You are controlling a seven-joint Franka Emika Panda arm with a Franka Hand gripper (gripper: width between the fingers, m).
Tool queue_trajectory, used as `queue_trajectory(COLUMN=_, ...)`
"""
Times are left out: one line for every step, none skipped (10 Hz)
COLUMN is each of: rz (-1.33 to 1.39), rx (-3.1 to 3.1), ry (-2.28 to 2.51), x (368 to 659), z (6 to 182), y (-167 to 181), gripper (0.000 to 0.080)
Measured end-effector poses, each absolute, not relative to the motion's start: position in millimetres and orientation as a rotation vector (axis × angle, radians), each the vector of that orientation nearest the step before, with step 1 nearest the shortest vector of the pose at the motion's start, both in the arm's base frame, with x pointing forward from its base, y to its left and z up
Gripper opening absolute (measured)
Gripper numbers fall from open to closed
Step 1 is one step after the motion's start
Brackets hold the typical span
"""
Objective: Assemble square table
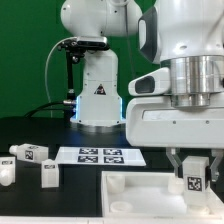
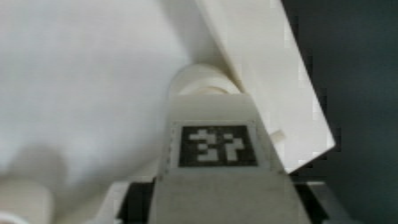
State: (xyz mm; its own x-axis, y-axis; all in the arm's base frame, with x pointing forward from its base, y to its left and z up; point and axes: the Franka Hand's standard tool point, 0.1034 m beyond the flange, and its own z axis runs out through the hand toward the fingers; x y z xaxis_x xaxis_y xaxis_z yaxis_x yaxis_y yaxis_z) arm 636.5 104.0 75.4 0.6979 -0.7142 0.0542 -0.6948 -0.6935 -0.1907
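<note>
A tagged white leg [image 1: 197,180] stands upright over the tabletop [image 1: 138,200].

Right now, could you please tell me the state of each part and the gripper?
gripper: shut on the held leg
held leg: upright over the tabletop, near its rim
tabletop: lying flat, rim up
loose legs: three, apart, ungripped
marker board: flat

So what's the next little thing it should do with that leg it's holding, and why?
Probably a small twist to seat the leg in the tabletop. The fingers look closed on the leg, which stands upright with its end meeting the tabletop near a corner. How firmly it sits I cannot tell.
</note>
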Motion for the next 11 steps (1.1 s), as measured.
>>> queue_trajectory(rz=-0.156, rx=-2.638, ry=1.352, x=635.2, z=74.5, y=108.3, gripper=0.0284)
queue_trajectory(rz=-0.13, rx=-2.525, ry=1.545, x=634.2, z=74.3, y=111.3, gripper=0.0284)
queue_trajectory(rz=-0.11, rx=-2.432, ry=1.674, x=633.9, z=74.4, y=113.4, gripper=0.0284)
queue_trajectory(rz=-0.097, rx=-2.382, ry=1.736, x=633.7, z=74.4, y=114.2, gripper=0.0284)
queue_trajectory(rz=-0.094, rx=-2.373, ry=1.745, x=633.5, z=74.2, y=114.0, gripper=0.0284)
queue_trajectory(rz=-0.097, rx=-2.4, ry=1.708, x=633.5, z=74.2, y=114.4, gripper=0.0341)
queue_trajectory(rz=-0.121, rx=-2.505, ry=1.564, x=633.8, z=74.3, y=113.1, gripper=0.0528)
queue_trajectory(rz=-0.149, rx=-2.649, ry=1.328, x=634.5, z=74.8, y=111.0, gripper=0.0528)
queue_trajectory(rz=-0.178, rx=-2.771, ry=1.069, x=636.4, z=77.9, y=110.7, gripper=0.0624)
queue_trajectory(rz=-0.195, rx=-2.833, ry=0.902, x=634.9, z=80.6, y=116.6, gripper=0.0641)
queue_trajectory(rz=-0.203, rx=-2.87, ry=0.794, x=634.5, z=80.1, y=117.2, gripper=0.0641)
